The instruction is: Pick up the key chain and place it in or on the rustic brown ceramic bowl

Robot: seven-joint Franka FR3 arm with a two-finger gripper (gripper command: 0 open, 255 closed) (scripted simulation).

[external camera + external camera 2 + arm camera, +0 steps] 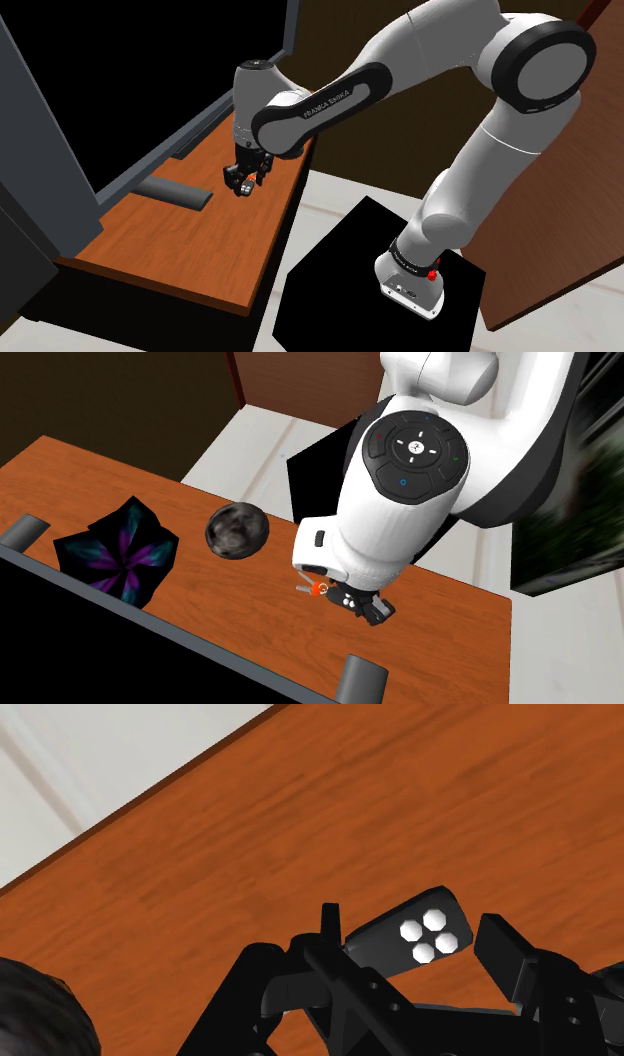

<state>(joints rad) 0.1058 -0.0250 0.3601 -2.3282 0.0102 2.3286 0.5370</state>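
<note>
My black gripper is open around the key chain, a black fob with several white buttons lying between the two fingers. In the second exterior view an orange-red bit of the key chain sticks out beside the gripper, just above the wooden desk. The bowl is a dark, mottled, round thing standing on the desk toward that view's left of the gripper. In the wrist view the bowl shows as a dark edge. In the shoulder view the gripper hangs low over the desk top.
A black and purple crumpled object lies beyond the bowl. Two grey cylinder feet and a dark screen edge line one side of the desk. A grey bar lies under the monitor. The desk edge drops to pale floor.
</note>
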